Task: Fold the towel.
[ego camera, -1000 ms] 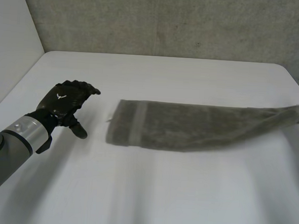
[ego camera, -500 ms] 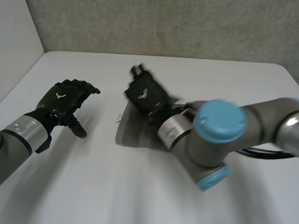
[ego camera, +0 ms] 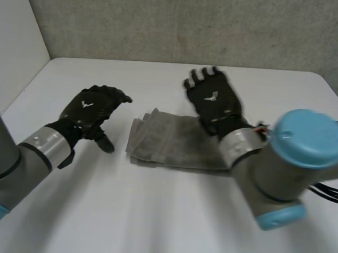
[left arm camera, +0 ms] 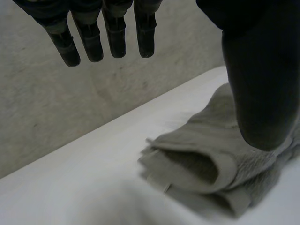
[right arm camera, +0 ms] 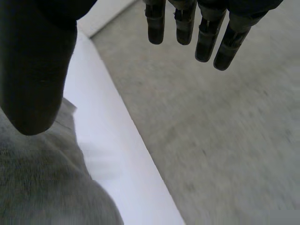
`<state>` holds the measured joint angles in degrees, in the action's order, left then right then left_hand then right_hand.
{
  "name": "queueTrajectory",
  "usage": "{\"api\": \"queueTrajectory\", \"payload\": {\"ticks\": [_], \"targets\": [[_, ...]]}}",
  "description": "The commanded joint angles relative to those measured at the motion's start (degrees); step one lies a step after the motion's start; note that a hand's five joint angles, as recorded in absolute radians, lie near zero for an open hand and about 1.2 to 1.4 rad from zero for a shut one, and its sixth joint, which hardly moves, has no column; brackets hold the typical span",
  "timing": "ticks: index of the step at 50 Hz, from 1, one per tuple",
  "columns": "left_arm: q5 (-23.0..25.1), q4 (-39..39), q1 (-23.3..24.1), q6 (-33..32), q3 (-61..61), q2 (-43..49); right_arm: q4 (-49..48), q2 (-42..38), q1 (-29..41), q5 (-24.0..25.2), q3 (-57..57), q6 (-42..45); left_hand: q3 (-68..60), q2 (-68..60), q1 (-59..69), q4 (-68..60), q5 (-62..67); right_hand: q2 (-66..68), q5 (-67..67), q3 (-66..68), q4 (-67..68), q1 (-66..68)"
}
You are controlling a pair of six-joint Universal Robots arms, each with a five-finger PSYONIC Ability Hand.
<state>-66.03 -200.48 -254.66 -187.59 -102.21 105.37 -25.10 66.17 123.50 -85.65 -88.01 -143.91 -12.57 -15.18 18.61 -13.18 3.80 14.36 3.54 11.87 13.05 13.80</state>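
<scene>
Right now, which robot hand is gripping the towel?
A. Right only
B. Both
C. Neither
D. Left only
C: the left robot hand and the right robot hand each show straight, empty fingers in their own wrist views, and the towel lies folded in layers on the table with no fingers curled round it.
</scene>
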Motion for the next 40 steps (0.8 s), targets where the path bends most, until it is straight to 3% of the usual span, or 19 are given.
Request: {"api": "queueTrajectory", "payload": {"ticks": [1, 7, 11, 15, 17, 22, 31, 37, 40], "targets": [[-0.4, 0.0, 6.0, 4.5, 5.2, 3.9, 3.9, 7.6, -8.3, 0.7, -10.2, -8.5, 2.6, 3.4, -6.9, 3.2, -2.1, -4.4, -3.5, -1.9, -3.1, -3.8], [-0.8, -0.2, 10.3, 8.8, 10.0, 8.0, 8.0, 6.9, -12.9, 1.2, -14.7, -9.0, 2.6, 3.3, -6.7, 3.2, -1.9, -4.4, -3.5, -1.9, -3.1, -3.8], [-4.2, -0.2, 12.5, 8.8, 12.3, 11.8, 8.1, 4.8, -16.8, 1.5, -17.5, -9.2, 2.6, 3.3, -6.7, 3.2, -1.9, -4.4, -3.5, -1.9, -3.1, -3.8], [-6.3, -0.2, 12.8, 8.8, 12.5, 12.8, 8.2, 4.3, -18.7, 3.2, -18.3, -10.8, 2.6, 3.4, -6.9, 3.2, -2.1, 1.4, 2.3, -1.9, -3.1, 2.0], [-7.1, -0.3, 12.8, 8.8, 12.6, 13.6, 8.2, 4.0, -19.4, 6.4, -18.3, -15.1, 2.6, 3.4, -6.9, 3.2, -2.1, 8.6, 9.5, -1.9, -3.1, 9.2], [-8.1, -0.3, 12.1, 9.5, 12.6, 14.4, 8.3, 2.2, -19.7, 10.4, -17.8, -21.9, 2.6, 3.4, -6.9, 3.2, -2.1, 11.7, 12.5, -1.9, -3.1, 12.3], [-8.9, -0.2, 12.3, 9.6, 11.5, 13.9, 7.0, -1.5, -19.5, 10.9, -16.0, -24.5, 2.6, 3.4, -6.9, 3.2, -2.1, 19.1, 19.9, -1.9, -3.1, 19.7], [-13.0, 0.8, 12.5, 9.6, 11.3, 13.6, 4.6, -4.1, -19.4, 10.9, -15.1, -24.6, 2.6, 3.4, -6.9, 3.2, -2.1, 25.0, 25.8, -1.9, -3.1, 25.6], [-13.9, 1.0, 12.6, 9.5, 10.9, 13.6, 4.1, -5.0, -19.4, 10.8, -14.8, -24.5, 2.6, 3.4, -6.9, 3.2, -2.1, 38.0, 38.8, -1.9, -3.1, 38.6]]}}
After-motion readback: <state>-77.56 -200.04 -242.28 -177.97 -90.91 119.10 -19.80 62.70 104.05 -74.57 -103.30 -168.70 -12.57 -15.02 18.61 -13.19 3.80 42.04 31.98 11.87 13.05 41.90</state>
